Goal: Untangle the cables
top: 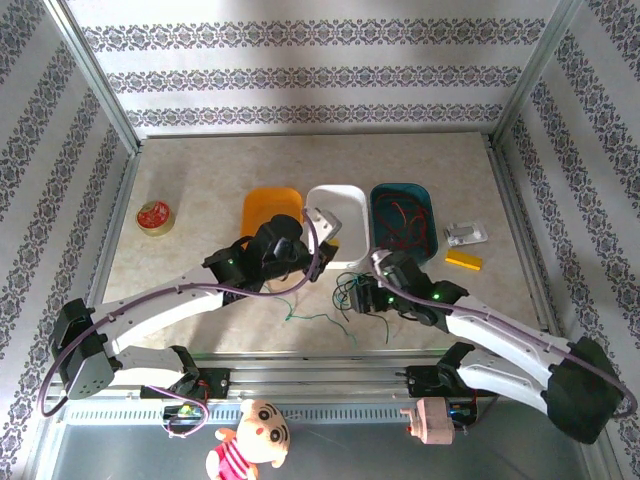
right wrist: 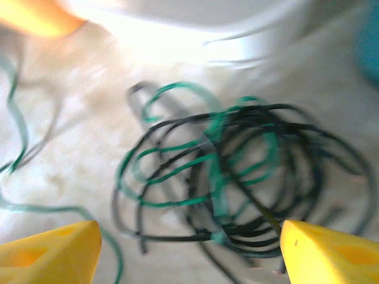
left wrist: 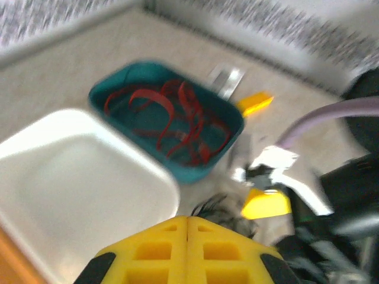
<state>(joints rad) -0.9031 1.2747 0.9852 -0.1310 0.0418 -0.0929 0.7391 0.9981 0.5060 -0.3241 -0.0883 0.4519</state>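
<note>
Step in hand: we judge this to be the sorting of the green and black strands, since the red cables (left wrist: 172,118) already lie coiled in the teal tray (left wrist: 207,168) at the far right.
Where the cables are: the green-and-black tangle (right wrist: 231,177) sits on the worktop (top: 200,180), just near of the white tray (top: 345,195). One loose green strand (top: 315,318) trails from it to the near left.
Right pincer (right wrist: 189,236): spread wide and holding nothing. It hovers right above the tangle, with a yellow finger on either side of the heap.
Left pincer (left wrist: 188,228): fingers pressed together, over the near edge of the white tray. We see no strand between them.
Empty trays: we see nothing in the white tray or in the orange tray (top: 270,205) to its left.
Next move calls for: we think the right pincer should come down and close on one colour alone. The green loops cross over and under the black ones, so a grab at the middle would likely lift the whole knot.
Risk: the wrist views are blurred, so we cannot tell which strand lies on top.
</note>
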